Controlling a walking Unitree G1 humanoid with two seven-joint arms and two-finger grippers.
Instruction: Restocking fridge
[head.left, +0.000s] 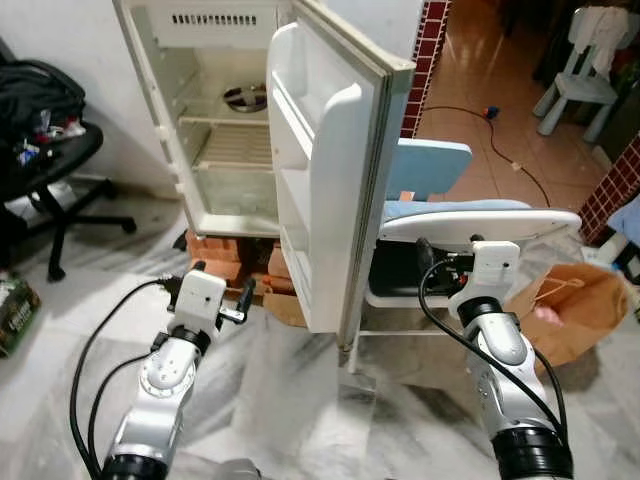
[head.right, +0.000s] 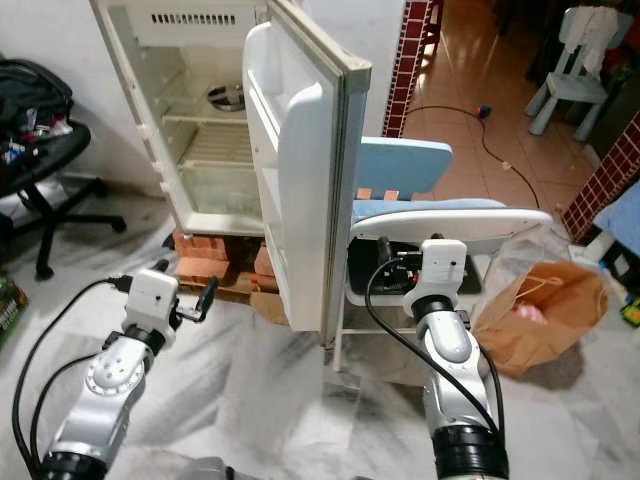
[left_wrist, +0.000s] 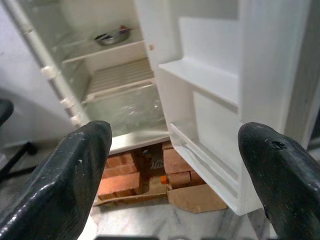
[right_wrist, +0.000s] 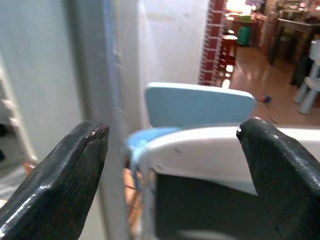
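Observation:
The white fridge (head.left: 215, 120) stands on red bricks (head.left: 222, 255) with its door (head.left: 330, 170) swung wide open toward me. The shelves inside look bare except for a metal bowl (head.left: 245, 97) on the upper shelf; the door racks (left_wrist: 200, 80) are bare too. My left gripper (head.left: 222, 285) hovers low in front of the fridge's bottom edge, open and holding nothing. My right gripper (head.left: 440, 260) is open and holding nothing on the far side of the door, just before a white and blue chair (head.left: 480, 222). In the wrist views the left gripper (left_wrist: 170, 175) faces the compartment and the right gripper (right_wrist: 172, 175) faces the chair.
A black office chair (head.left: 50, 170) piled with bags stands at the left. A brown paper bag (head.left: 570, 310) lies on the marble floor at the right. A cable (head.left: 500, 140) runs over the tiled floor behind, near a small pale chair (head.left: 585, 75). A green box (head.left: 12, 310) sits at the left edge.

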